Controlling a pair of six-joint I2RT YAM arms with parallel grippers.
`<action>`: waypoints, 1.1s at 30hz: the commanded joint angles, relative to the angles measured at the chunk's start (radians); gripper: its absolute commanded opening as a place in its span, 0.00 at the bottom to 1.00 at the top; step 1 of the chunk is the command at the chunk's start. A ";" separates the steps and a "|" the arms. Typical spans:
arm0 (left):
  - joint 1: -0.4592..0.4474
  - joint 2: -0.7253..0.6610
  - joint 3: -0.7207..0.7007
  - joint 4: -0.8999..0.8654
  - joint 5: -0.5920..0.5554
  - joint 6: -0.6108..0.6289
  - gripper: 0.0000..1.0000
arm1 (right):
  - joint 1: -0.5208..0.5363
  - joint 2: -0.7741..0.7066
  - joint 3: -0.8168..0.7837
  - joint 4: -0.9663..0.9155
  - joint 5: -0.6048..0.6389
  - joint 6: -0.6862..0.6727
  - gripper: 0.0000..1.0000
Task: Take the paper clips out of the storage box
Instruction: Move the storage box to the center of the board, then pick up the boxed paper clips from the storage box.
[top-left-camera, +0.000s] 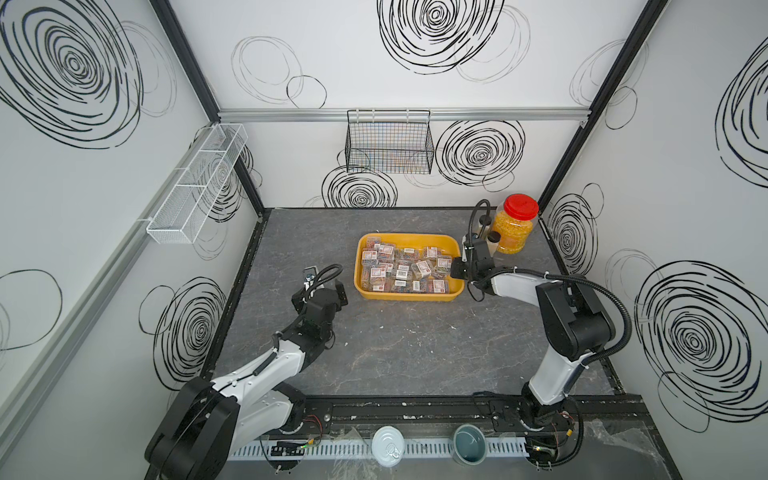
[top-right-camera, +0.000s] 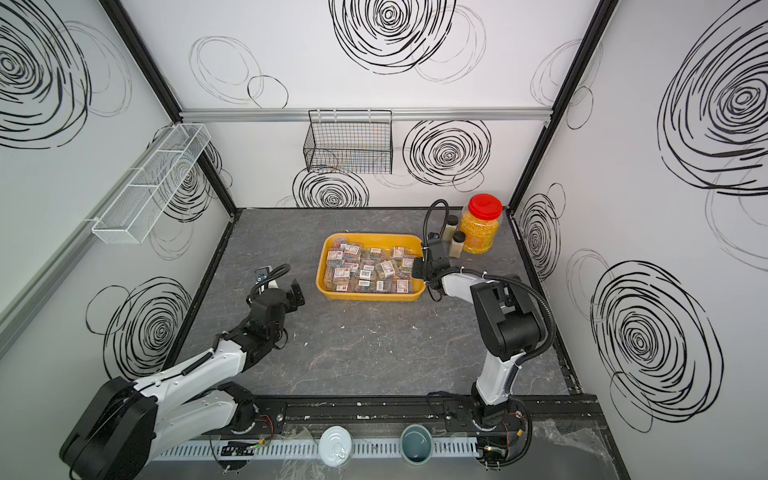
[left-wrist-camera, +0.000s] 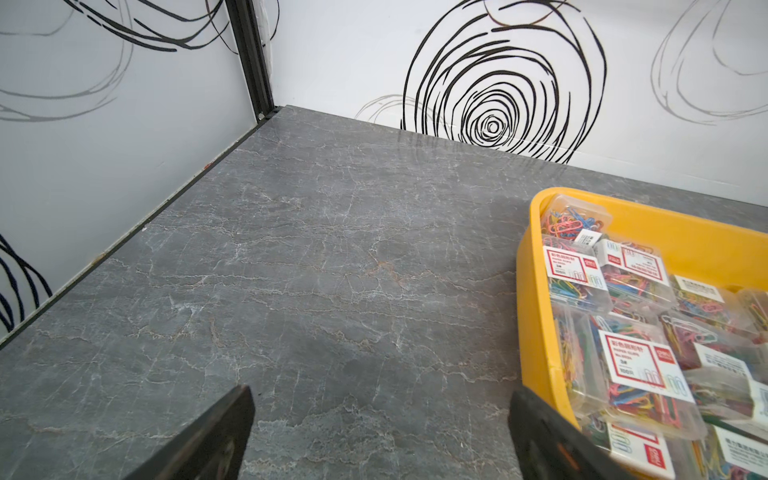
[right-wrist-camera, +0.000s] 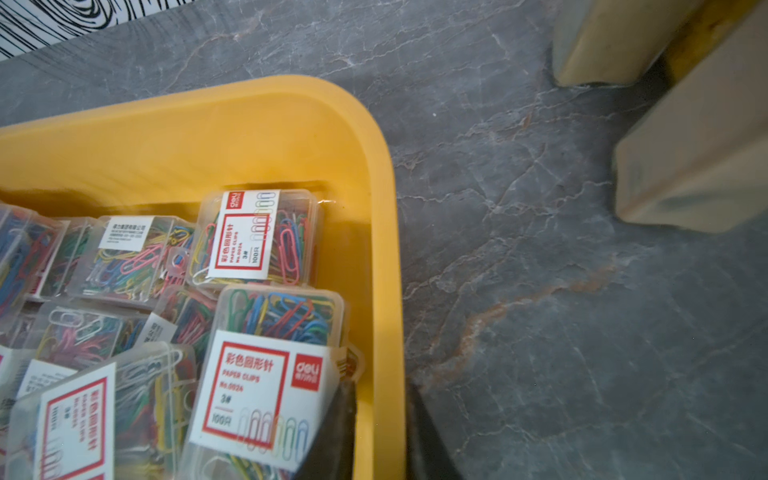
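Straddling the right wall of the yellow tray (right-wrist-camera: 382, 249), the right gripper (right-wrist-camera: 380, 419) is seen clamped on it, one finger inside and one outside. The cases of paper clips (top-left-camera: 405, 270) are piled inside the tray, which is set on the grey table (top-left-camera: 395, 353). The left gripper (left-wrist-camera: 380, 399) is held with fingers spread wide above the table, just beside the tray.

Bright, even light; wrist views blurry nr edges.
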 joint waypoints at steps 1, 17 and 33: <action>0.008 -0.033 0.000 0.036 0.002 0.002 0.99 | 0.025 -0.066 0.035 -0.064 0.073 -0.016 0.39; 0.054 -0.064 -0.027 0.060 0.053 -0.009 0.99 | 0.241 -0.168 0.177 -0.289 0.292 0.103 0.64; 0.055 -0.069 -0.029 0.056 0.036 -0.017 0.99 | 0.124 0.063 0.295 -0.343 0.134 0.097 0.70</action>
